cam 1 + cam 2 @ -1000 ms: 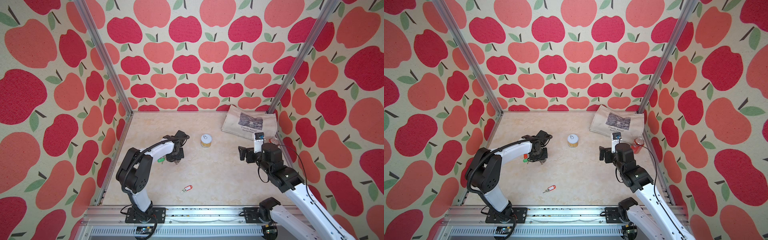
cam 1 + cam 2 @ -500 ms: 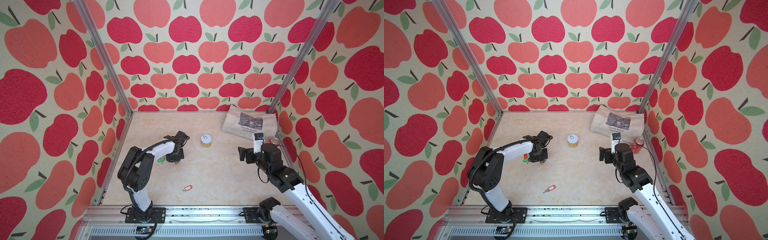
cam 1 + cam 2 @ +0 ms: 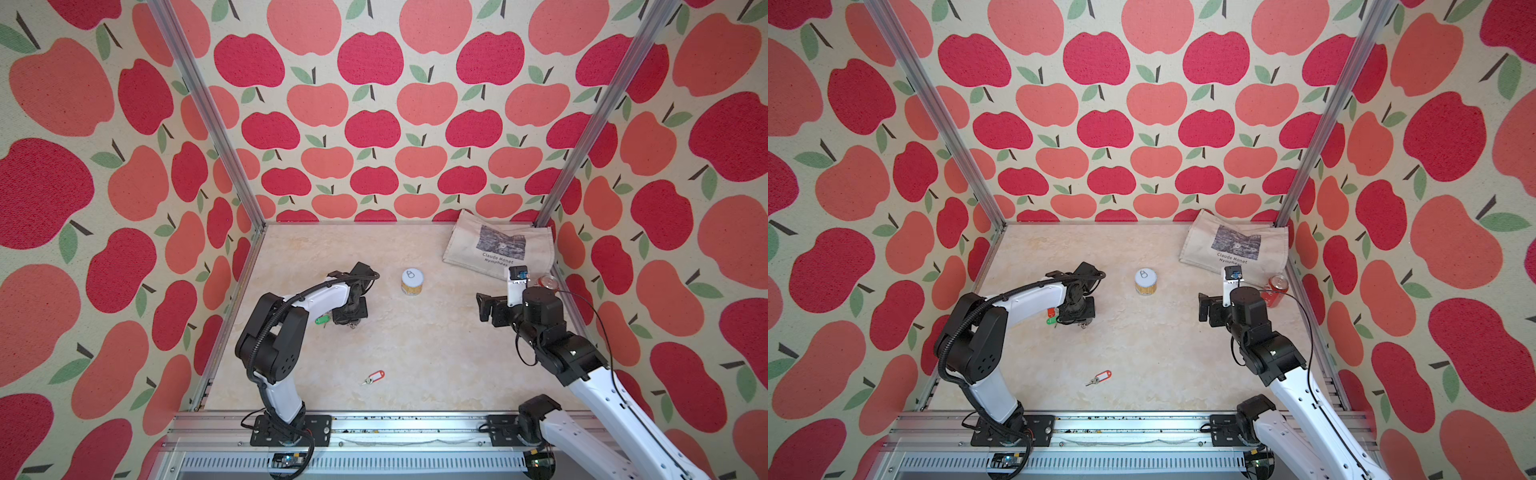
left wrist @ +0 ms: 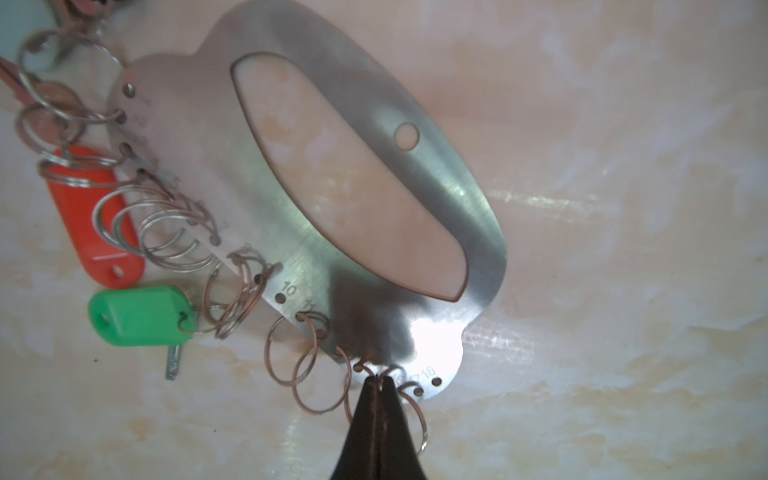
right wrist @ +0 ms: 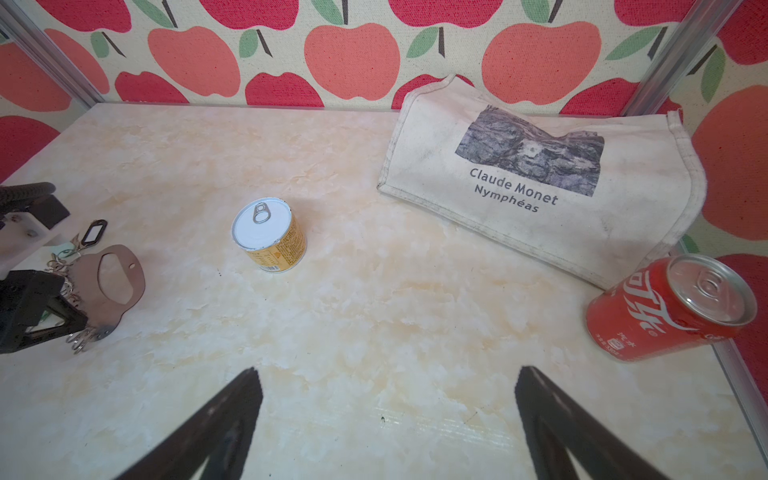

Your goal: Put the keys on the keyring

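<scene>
Marbled tabletop (image 3: 415,353) holds keyring (image 4: 453,183), keys (image 3: 376,376), tin (image 3: 412,281), cola can (image 3: 1276,289), bag (image 3: 498,249).

This is a robot test cell in a lab, not a lived-in room. Slim aluminium posts (image 3: 210,120) frame a box whose walls (image 3: 374,124) are hung with apple-print cloth. A left arm (image 3: 320,297) and a right arm (image 3: 590,374) are bolted to a metal rail (image 3: 395,424) along the front edge of a marble-look bench (image 3: 415,340), cables trailing. Loose props stand about: a tin (image 3: 412,282), a soda can (image 3: 1276,289), a cloth bag (image 3: 498,249).
</scene>
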